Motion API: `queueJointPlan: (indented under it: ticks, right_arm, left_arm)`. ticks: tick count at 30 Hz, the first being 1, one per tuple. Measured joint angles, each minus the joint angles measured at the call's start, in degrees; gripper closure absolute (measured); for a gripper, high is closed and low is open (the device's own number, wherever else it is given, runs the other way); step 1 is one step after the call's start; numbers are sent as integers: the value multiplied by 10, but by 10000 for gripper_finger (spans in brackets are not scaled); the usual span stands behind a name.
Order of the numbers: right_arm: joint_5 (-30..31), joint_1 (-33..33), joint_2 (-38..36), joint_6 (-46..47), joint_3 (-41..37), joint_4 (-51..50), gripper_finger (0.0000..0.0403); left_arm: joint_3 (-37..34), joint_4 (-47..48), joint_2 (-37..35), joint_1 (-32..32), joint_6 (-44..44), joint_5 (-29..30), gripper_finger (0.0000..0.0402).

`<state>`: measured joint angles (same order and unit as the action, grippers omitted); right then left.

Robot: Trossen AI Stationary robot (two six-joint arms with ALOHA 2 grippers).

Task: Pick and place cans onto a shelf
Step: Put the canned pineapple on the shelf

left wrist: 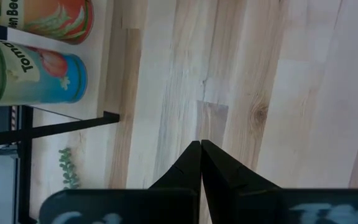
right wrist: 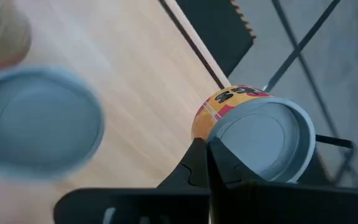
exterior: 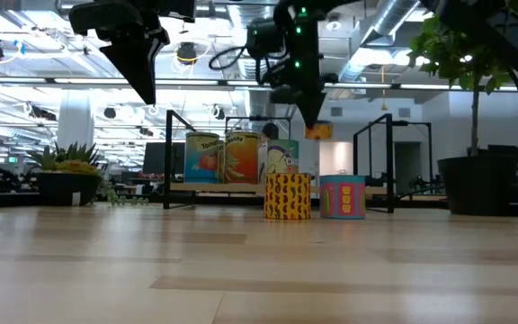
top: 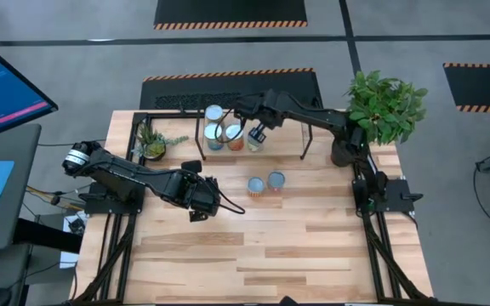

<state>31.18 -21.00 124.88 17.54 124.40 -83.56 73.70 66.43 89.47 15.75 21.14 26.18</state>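
Several cans stand on the shelf at the table's far side, among them a tomato-labelled can and an orange-labelled can with a pale-blue top. Two more cans stand on the tabletop just in front of the shelf: a yellow-and-black one and a pink-and-teal one. My right gripper is shut and hovers above the shelf, its tips over the rim of the orange-labelled can. My left gripper is shut with nothing in it and hangs over bare tabletop, left of the two loose cans.
A big potted plant stands at the table's far right corner, beside the right arm's base. A small plant sits at the far left next to the shelf's black leg. The near half of the tabletop is bare wood.
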Motion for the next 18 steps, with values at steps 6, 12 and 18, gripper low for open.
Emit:
queueJointPlan:
  ticks: [6,12,18]
  right_arm:
    - [-31,-22,1,19,-41,29,402]
    - [-44,-42,1,22,-59,41,402]
    - [-92,-59,1,61,-79,41,403]
  left_arm:
    - [0,0,0,0,6,0,401]
    - [0,-6,0,0,8,0,401]
    - [0,-12,0,0,9,1,401]
